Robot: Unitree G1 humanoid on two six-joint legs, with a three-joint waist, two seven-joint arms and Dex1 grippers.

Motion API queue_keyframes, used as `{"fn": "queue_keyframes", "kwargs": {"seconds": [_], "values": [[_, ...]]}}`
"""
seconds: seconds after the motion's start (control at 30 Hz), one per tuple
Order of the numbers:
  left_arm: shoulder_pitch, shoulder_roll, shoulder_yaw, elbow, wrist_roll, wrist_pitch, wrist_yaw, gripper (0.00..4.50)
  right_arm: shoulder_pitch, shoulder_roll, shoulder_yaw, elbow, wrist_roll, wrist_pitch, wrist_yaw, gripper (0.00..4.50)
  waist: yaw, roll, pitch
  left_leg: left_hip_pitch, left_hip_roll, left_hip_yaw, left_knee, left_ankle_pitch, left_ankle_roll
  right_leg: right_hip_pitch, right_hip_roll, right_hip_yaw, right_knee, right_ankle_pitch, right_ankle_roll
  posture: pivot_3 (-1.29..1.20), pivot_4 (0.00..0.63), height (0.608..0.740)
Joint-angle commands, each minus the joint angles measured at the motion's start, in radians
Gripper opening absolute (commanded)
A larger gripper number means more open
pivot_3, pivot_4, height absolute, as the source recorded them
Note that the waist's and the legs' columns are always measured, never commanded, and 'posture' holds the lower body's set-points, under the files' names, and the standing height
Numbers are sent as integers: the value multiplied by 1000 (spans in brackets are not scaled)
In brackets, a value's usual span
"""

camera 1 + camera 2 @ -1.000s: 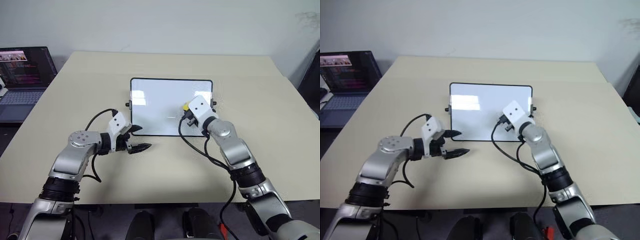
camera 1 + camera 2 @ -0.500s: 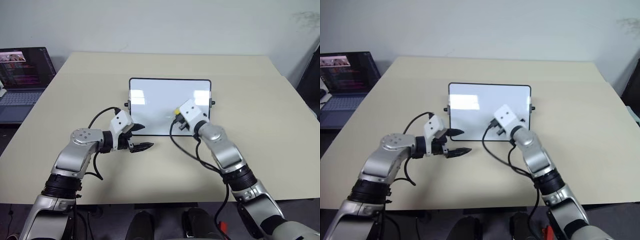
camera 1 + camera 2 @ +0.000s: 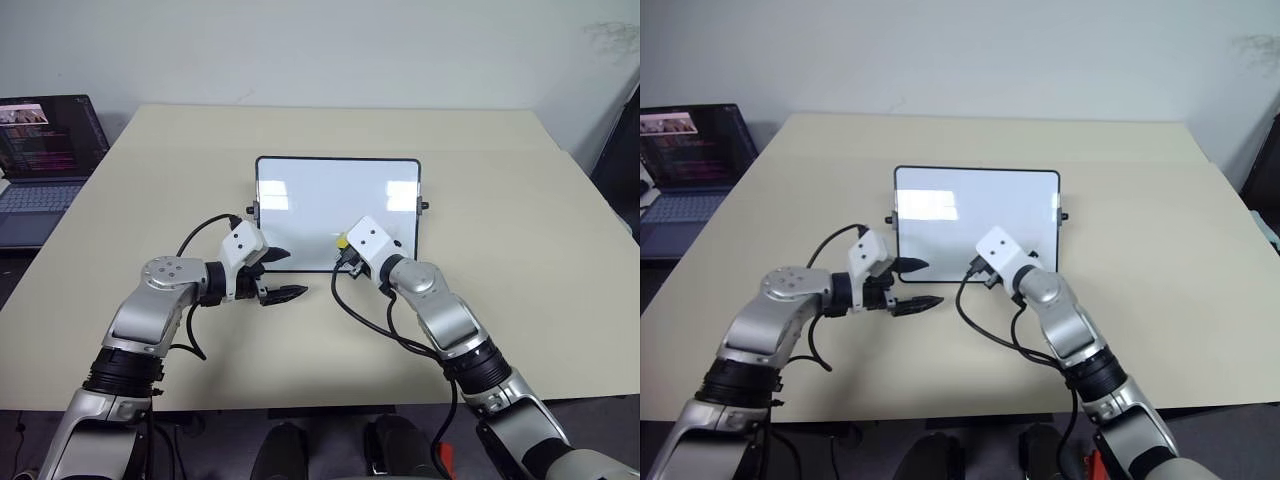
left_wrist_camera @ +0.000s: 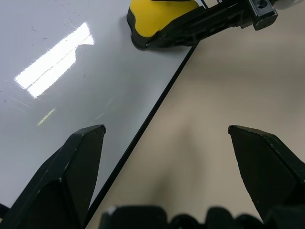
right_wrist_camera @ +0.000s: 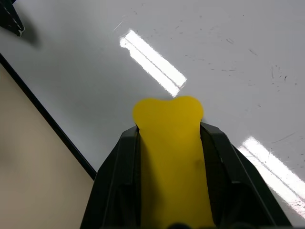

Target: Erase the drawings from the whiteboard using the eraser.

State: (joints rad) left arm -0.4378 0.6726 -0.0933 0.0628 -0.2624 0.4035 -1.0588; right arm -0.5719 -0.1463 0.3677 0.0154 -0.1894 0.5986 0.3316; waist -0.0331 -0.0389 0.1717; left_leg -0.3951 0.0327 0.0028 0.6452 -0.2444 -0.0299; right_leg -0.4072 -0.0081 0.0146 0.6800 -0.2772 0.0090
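The right hand (image 3: 345, 247) is clamped tight on the yellow eraser (image 5: 170, 143), pressing it onto the whiteboard (image 3: 300, 205) near its front edge. The left hand (image 3: 284, 275) gapes empty over the front left corner, bracing nothing. The loose board could skate across the counter (image 3: 520, 200), or the eraser could slip off the edge.

The whiteboard (image 3: 320, 205) lies flat on the counter (image 3: 520, 230), a glossy white rectangle with a thin black frame and small side knobs. The yellow eraser (image 5: 172, 157), dark underneath, rests on its near edge, clamped in the right pincer (image 3: 347, 248).
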Motion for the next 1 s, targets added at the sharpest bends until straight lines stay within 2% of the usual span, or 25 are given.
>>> {"fn": "queue_keyframes", "kwargs": {"seconds": [0.03, 0.2, 0.4, 0.57, 0.73, 1.0], "values": [[-18, 1, 7, -17, -2, -16, -4, 4500, -23, -32, -100, 22, -19, 6, -67, 1318, 1, 0, 0, 0, 0, 0, 0, 0, 0, 0, 0, 0, 0, 0, 0, 0, 150, 740], [-25, -13, 6, -36, -17, -10, -7, 4500, 7, -71, -176, -81, 15, 31, -56, 1318, 8, 0, 0, -1, -1, 0, 0, 0, 0, 0, -1, -1, 0, 0, 0, 0, 150, 740], [-50, -32, 10, -92, -55, 15, -19, 4500, 110, -86, -322, -494, 129, 217, -3, 1317, 6, 1, 2, -6, -1, 0, -1, 0, 0, -5, -1, 0, -1, 1, -2, 0, 150, 740], [-84, -45, -6, -150, -87, 36, -44, 4500, 264, -131, -437, -720, 157, 354, -7, 1317, 4, 1, 2, -7, -1, -1, -2, -2, -3, -6, 0, -1, -2, -1, 0, 0, 150, 740], [-100, -70, -85, -161, -82, 23, -104, 4500, 405, -124, -452, -686, 170, 354, -28, 1317, 2, 1, 2, -6, -3, 1, -1, -3, -5, -5, 1, 1, -2, -3, 2, 0, 150, 740], [-209, -191, -194, -54, -24, -69, -142, 4500, 330, -2, -534, -416, 191, 282, -165, 1317, 1, 2, 2, -5, -4, 1, 0, -3, -5, -4, 5, 2, 0, -4, 4, 0, 150, 740]]}}
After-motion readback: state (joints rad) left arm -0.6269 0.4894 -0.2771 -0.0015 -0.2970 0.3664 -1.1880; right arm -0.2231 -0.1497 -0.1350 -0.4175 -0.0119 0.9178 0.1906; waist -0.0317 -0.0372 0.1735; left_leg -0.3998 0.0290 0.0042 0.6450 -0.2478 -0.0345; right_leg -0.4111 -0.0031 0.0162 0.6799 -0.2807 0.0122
